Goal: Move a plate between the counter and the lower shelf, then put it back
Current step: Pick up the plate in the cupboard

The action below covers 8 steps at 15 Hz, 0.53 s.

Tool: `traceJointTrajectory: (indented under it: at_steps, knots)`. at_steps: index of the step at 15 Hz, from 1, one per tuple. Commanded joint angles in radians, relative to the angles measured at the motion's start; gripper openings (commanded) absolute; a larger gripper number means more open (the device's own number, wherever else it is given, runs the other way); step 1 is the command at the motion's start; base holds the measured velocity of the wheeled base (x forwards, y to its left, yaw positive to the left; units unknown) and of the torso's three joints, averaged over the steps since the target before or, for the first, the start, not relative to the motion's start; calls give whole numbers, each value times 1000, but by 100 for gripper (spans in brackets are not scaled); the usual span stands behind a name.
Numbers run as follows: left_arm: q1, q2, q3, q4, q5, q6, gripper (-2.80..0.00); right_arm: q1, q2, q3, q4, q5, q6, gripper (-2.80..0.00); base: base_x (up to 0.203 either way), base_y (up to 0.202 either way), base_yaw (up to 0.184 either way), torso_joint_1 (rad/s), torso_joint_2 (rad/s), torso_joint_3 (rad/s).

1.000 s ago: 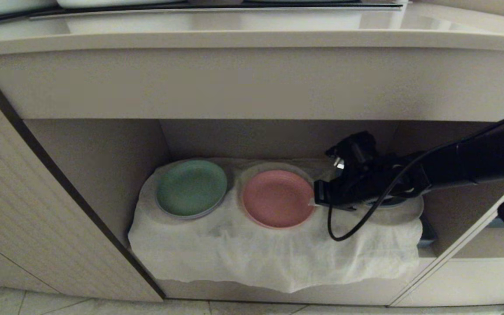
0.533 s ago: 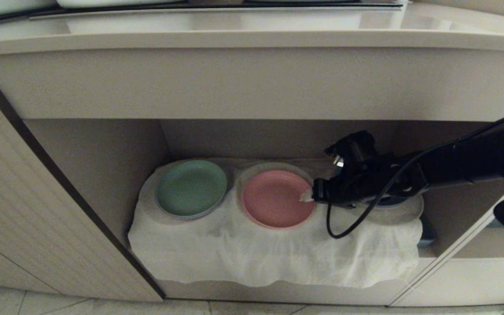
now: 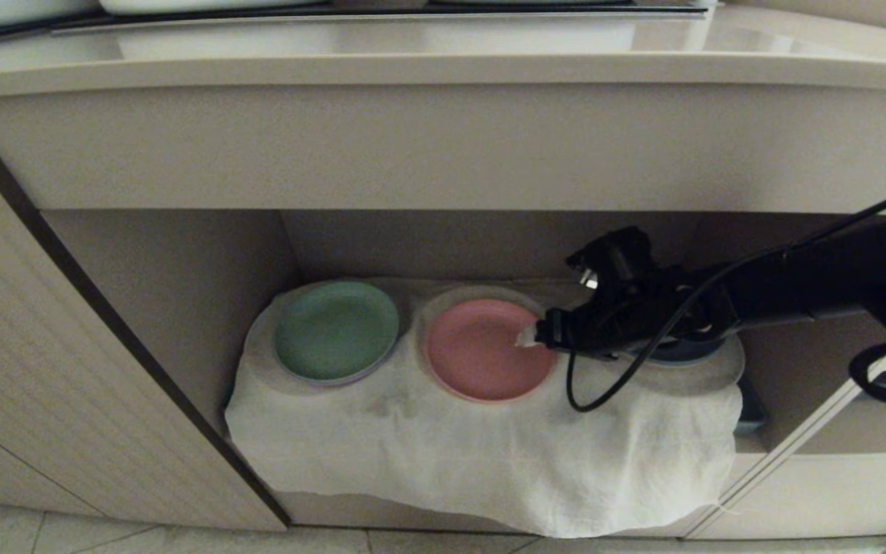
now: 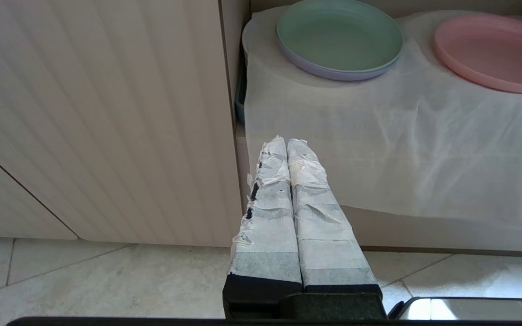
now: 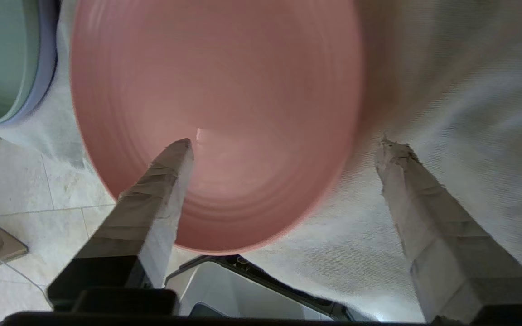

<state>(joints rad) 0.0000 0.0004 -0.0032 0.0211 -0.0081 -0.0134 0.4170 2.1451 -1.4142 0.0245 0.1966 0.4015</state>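
The plate (image 3: 485, 350) lies on the cloth (image 3: 481, 454) in the lower shelf (image 3: 181, 285), green plate (image 3: 335, 329) just beside at nine o'clock. The right claw (image 3: 529, 337) stands spread wide at the plate's three o'clock rim, gripping nothing (one finger (image 5: 161, 190) over the plate, the other off it). The left claw (image 4: 288, 149), pressed shut, hangs outside, below the cloth's front edge.

Home kitchen, beige counter (image 3: 443, 69) with hob, cabinet niche, plates on cloth (image 3: 481, 446), tiled floor (image 4: 107, 280)
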Motion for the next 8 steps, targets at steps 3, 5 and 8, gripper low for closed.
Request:
traceJointTrajectory:
  at_steps: [3, 5, 8]
  knots:
    - [0, 0, 0, 0, 0, 0, -280, 6, 23, -33, 2, 0, 1, 0, 0, 0, 0, 0, 0, 0]
    - [0, 0, 0, 0, 0, -2, -280, 14, 33, -48, 2, 0, 0, 0, 0, 0, 0, 0, 0, 0]
    - [0, 0, 0, 0, 0, 0, -280, 23, 46, -52, 0, -15, 0, 0, 0, 0, 0, 0, 0, 0]
